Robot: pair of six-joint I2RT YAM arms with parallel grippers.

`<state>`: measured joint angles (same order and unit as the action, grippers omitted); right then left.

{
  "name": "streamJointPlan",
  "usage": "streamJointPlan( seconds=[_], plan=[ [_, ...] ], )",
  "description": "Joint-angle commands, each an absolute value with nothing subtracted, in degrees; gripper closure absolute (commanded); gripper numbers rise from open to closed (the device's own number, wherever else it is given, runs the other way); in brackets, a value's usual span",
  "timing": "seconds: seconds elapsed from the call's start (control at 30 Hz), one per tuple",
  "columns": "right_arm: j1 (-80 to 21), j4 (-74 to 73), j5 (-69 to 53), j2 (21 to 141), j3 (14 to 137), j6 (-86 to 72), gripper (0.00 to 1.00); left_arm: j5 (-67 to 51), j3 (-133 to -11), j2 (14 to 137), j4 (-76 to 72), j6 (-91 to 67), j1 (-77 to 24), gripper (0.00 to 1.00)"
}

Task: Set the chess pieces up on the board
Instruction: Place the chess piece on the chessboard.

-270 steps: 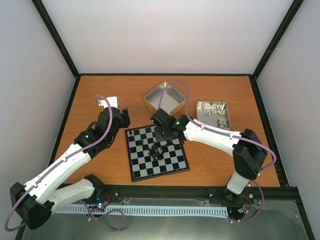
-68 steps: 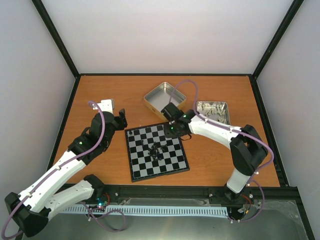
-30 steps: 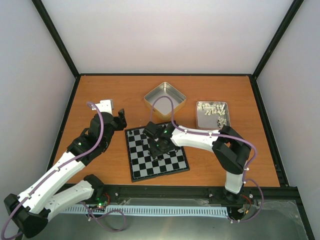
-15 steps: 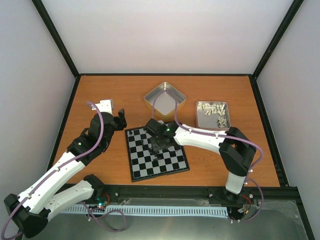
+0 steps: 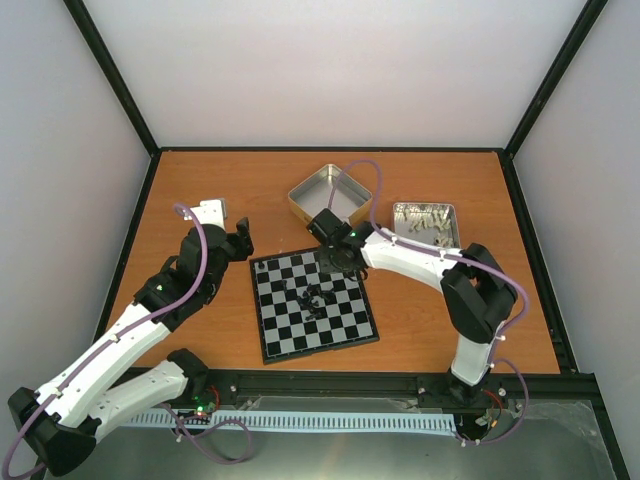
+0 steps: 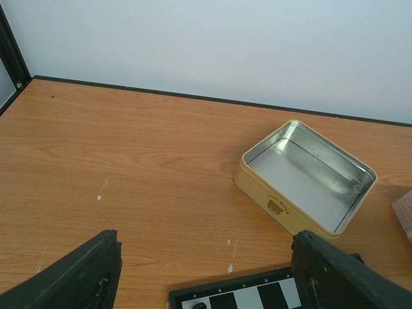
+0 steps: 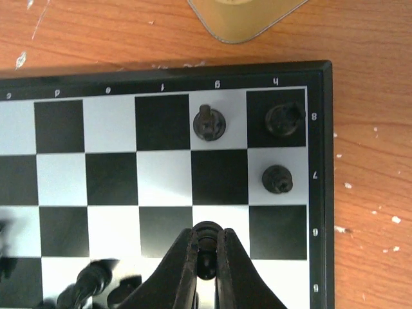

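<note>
Between the fingertips of the right gripper (image 7: 206,241) sits a small black piece (image 7: 206,229), pinched tight by the two dark fingers (image 7: 185,265) over a light square of the board (image 7: 320,193); just beyond the tips three more chess pieces stand near the board's far right corner, one (image 7: 210,122) straight ahead on the last row, one (image 7: 284,120) in the corner square, one (image 7: 277,179) a row nearer to the fingers; behind the tips and to their left a heap of black pieces (image 7: 96,283) lies jumbled and partly blurred; past the board's far rim the corner of a yellow tin (image 7: 244,16) rests on the wooden table (image 7: 373,96); seen from above, a tray (image 5: 449,212) of pale pieces lies further off to the right. The left gripper (image 6: 206,257) hovers over the wood with its fingers (image 6: 77,280) spread wide; ahead of them and to the right lies the tin (image 6: 306,180), open side up; just under them the board's rim shows.
</note>
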<state>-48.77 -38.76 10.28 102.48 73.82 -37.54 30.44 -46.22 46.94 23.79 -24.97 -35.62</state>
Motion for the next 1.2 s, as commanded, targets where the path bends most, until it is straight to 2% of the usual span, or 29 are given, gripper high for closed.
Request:
streamJointPlan(
  seconds=[0.0, 1.17],
  plan=[
    [-47.4, -37.5, 10.0, 105.3, 76.5, -37.1, 0.93, 31.1, -46.5, 46.3, 22.9, -24.2, -35.2, 0.27],
    [-45.4, -36.7, 7.7, 111.8, 78.3, -37.1, 0.89, 31.4, -46.4, 46.2, 23.2, -24.3, -35.1, 0.27]
  ],
)
